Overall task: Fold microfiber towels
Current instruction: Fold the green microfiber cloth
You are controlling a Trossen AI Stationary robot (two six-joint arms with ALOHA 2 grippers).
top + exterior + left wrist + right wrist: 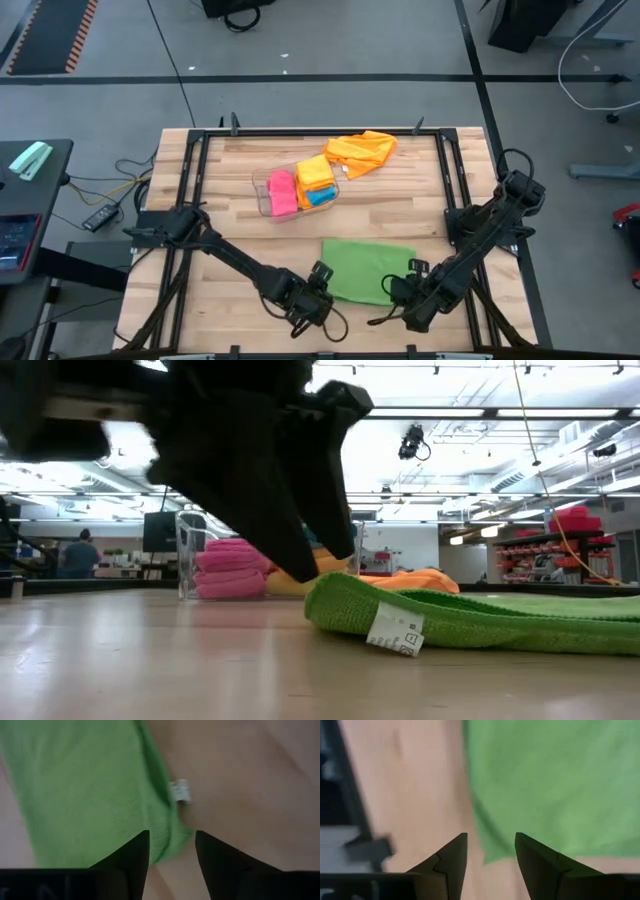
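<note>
A green microfiber towel [368, 268] lies folded flat on the wooden table near its front edge. A white tag [180, 790] sticks out at its near left corner. My left gripper [318, 292] hangs open just above that corner [171, 845], and it also fills the low view [320, 560]. My right gripper [405, 295] is open above the towel's near right corner [491, 845]. Neither has anything between its fingers.
A clear plastic bin [262, 190] at the table's middle back holds folded pink [283, 192], orange [315, 172] and blue [320, 196] towels. A loose orange-yellow towel [362, 150] lies crumpled behind it. Black frame rails run along the table's edges.
</note>
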